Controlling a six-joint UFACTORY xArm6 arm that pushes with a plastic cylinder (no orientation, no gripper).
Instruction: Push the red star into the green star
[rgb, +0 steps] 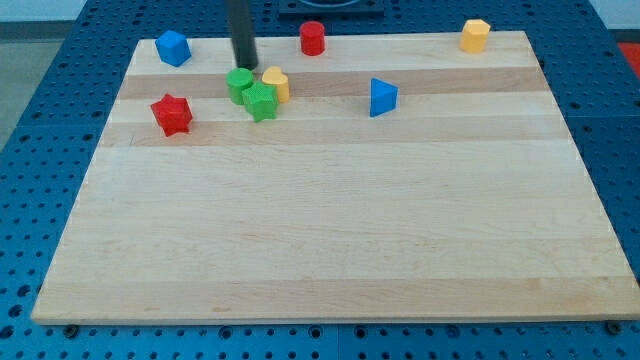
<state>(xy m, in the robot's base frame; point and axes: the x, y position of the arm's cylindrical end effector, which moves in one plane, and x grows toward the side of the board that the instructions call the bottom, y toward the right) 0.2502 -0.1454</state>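
The red star lies on the wooden board at the view's upper left. The green star lies to its right, touching a green round block on its upper left and a yellow block on its upper right. My tip is at the end of the dark rod coming down from the view's top. It stands just above the green round block, to the upper right of the red star and well apart from it.
A blue block sits at the board's top left corner. A red cylinder is at the top middle, a yellow hexagonal block at the top right, and a blue triangle right of the green star.
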